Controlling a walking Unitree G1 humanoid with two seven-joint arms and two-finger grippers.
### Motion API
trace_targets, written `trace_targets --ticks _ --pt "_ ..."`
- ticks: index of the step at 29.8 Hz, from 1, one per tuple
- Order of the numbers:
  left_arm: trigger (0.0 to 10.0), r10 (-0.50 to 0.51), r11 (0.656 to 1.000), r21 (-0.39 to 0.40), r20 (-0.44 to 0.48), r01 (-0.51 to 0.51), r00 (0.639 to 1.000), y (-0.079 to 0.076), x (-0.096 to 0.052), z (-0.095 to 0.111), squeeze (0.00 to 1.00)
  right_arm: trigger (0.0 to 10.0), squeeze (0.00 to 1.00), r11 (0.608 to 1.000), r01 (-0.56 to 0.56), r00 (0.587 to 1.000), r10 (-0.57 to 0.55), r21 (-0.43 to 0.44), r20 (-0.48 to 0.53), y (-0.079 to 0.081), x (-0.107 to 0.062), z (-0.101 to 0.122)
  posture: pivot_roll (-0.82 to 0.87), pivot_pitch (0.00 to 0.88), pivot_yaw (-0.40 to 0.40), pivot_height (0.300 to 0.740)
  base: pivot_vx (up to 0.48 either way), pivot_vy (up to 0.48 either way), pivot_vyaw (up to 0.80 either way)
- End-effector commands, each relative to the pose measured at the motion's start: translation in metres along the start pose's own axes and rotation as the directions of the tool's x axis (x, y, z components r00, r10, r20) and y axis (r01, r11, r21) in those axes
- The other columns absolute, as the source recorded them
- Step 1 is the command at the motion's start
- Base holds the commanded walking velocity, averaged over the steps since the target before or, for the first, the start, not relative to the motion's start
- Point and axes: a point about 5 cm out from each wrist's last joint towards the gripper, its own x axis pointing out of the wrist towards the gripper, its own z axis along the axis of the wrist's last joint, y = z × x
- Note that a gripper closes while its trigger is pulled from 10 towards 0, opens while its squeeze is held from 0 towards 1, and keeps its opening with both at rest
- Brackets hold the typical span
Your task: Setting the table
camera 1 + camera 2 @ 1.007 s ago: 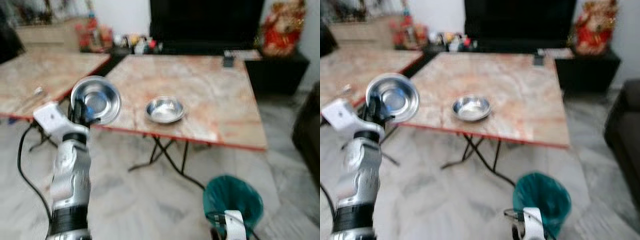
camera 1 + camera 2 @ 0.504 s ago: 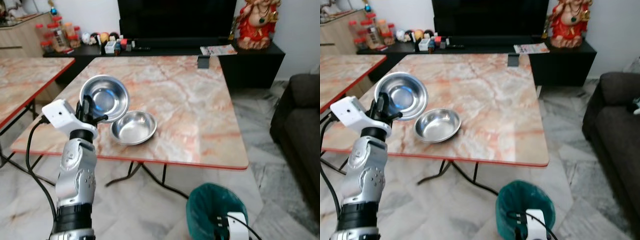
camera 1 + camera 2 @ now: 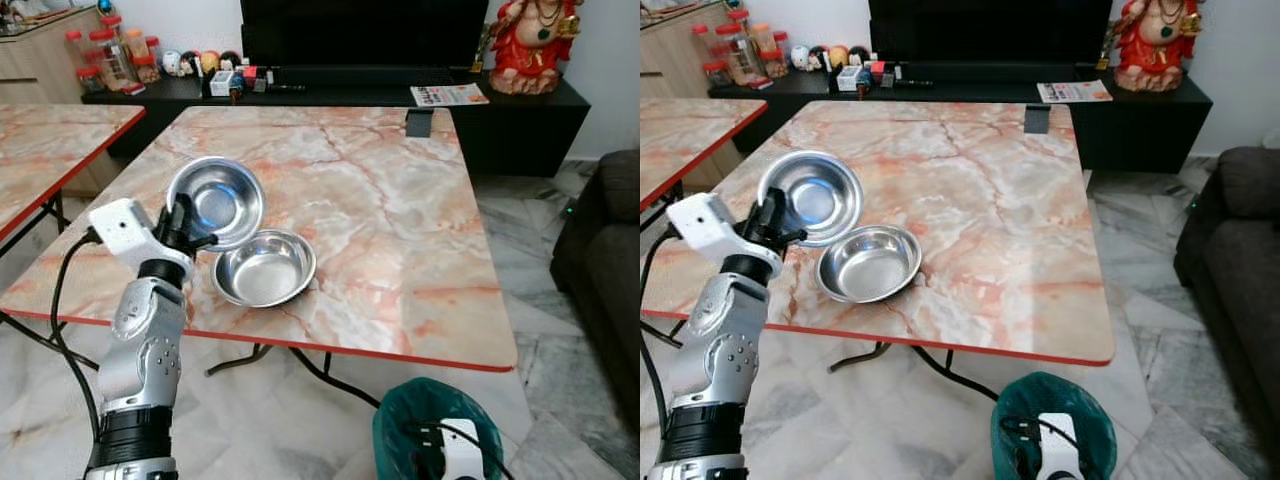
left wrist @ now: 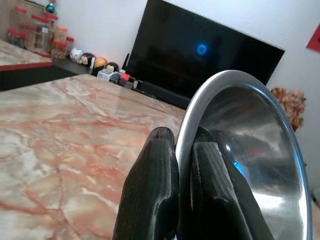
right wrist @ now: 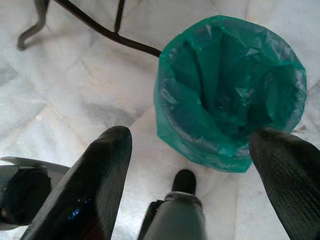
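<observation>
- Left eye view: the left hand is raised over the near left part of the marble table. Its two black fingers are pinched on the rim of a steel bowl, which is held tilted with the hollow side toward the camera. A second steel bowl rests flat on the table, at about 4 o'clock from the held one, and their rims seem to touch or overlap. At 6 o'clock, on the floor, stands a green bin.
- Right eye view: the same scene. A small dark object stands at the far edge of the table, at 12 o'clock. Behind it is a black TV cabinet with a red statue on top. A second table is at 9 o'clock, and a dark sofa at 3 o'clock.
- Left wrist view: the fingers grip the bowl's rim from both sides, one outside and one inside.
- Right wrist view: the right hand hangs low over the green bin, with its fingers spread wide and nothing between them.
</observation>
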Motion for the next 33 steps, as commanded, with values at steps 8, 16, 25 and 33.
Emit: trace_targets --ticks 8,16,25,33 --pt "10.0 -0.137 0.982 -0.154 -0.198 0.107 0.971 -0.014 0.008 -0.026 0.00 10.0 0.00 1.000 -0.007 1.000 0.007 0.005 -0.004 0.004 0.000 -0.001 0.10 0.000 0.055 0.740 0.000 0.000 0.00" --pt "10.0 -0.114 0.964 -0.263 -0.238 0.049 0.964 -0.028 0.021 -0.040 0.00 10.0 0.00 0.999 0.006 1.000 -0.006 0.040 -0.004 0.008 0.000 -0.005 0.09 0.000 0.082 0.740 0.000 0.000 0.00" --pt "10.0 0.113 0.943 -0.275 -0.268 -0.188 0.957 -0.011 0.036 -0.047 0.00 10.0 0.00 0.997 0.034 0.999 -0.032 0.072 -0.022 0.007 -0.004 -0.018 0.06 0.000 0.118 0.740 0.000 0.000 0.00" --pt "10.0 0.235 0.904 -0.305 -0.231 -0.300 0.944 0.004 0.039 -0.043 0.00 10.0 0.00 0.997 0.033 0.999 -0.032 0.070 -0.025 0.008 -0.004 -0.019 0.07 0.000 0.119 0.740 0.000 0.000 0.00"
